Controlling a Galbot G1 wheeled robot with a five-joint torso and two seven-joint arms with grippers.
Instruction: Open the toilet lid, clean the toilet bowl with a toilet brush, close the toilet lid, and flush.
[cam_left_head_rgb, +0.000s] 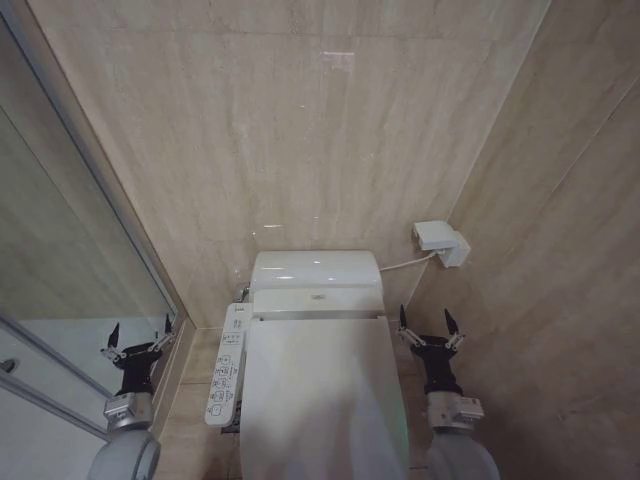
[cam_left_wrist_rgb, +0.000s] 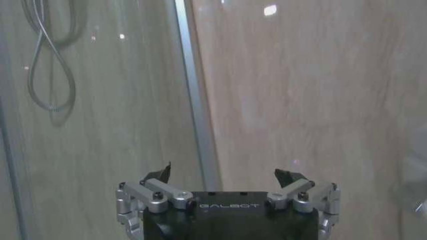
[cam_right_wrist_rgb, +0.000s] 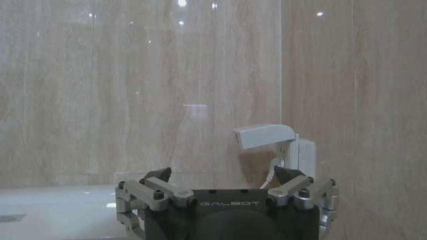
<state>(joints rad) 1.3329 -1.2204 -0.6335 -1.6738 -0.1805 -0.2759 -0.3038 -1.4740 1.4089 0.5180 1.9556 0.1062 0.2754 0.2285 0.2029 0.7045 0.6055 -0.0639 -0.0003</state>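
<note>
The toilet lid (cam_left_head_rgb: 315, 390) is a glossy white, roughly rectangular cover lying shut over the toilet bowl, which is hidden beneath it. My left gripper (cam_left_head_rgb: 140, 332) hovers open to the left of the toilet, beside the glass shower partition, and appears as my left gripper (cam_left_wrist_rgb: 227, 175) pointing at the partition frame. My right gripper (cam_left_head_rgb: 424, 320) hangs open to the right of the lid near the side wall, and appears as my right gripper (cam_right_wrist_rgb: 223, 172) facing the back wall. Nothing is held. The toilet brush is out of view.
A white control panel (cam_left_head_rgb: 226, 377) with buttons runs along the toilet's left side. The white tank (cam_left_head_rgb: 316, 270) stands against the back wall. A white wall box (cam_left_head_rgb: 440, 241) with a cable sits at the right corner. Glass shower partition (cam_left_head_rgb: 70, 280) on the left, shower hose (cam_left_wrist_rgb: 50, 60) behind it.
</note>
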